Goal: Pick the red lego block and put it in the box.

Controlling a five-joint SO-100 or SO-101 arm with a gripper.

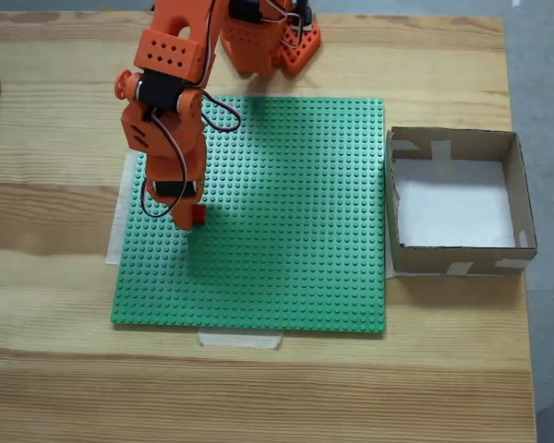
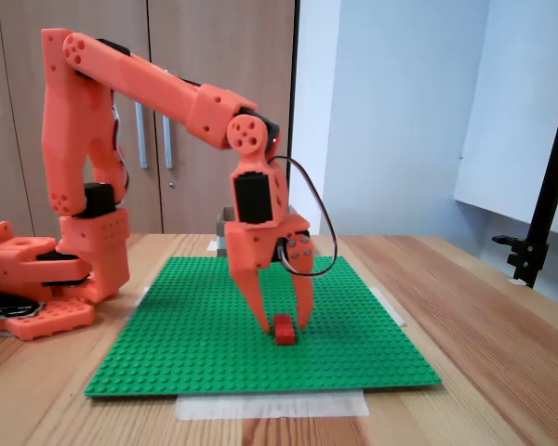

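Observation:
The red lego block [image 2: 284,329] lies on the green baseplate [image 2: 195,346], left of the plate's middle in a fixed view from above [image 1: 199,214]. My orange gripper [image 2: 285,322] points straight down over it, open. One finger [image 2: 263,311] stands on each side of the block, with the tips at the plate and small gaps to the block. From above, the wrist covers most of the gripper [image 1: 188,221], and the block shows as a red sliver beside it. The cardboard box [image 1: 454,259] stands to the right of the baseplate [image 1: 295,212] with its white bottom bare.
The arm's orange base [image 2: 37,279] sits at the back edge of the wooden table [image 1: 258,388]. Tape strips [image 1: 240,339] hold the baseplate down. The table's right edge runs just beyond the box. A black stand [image 2: 539,223] rises at the right.

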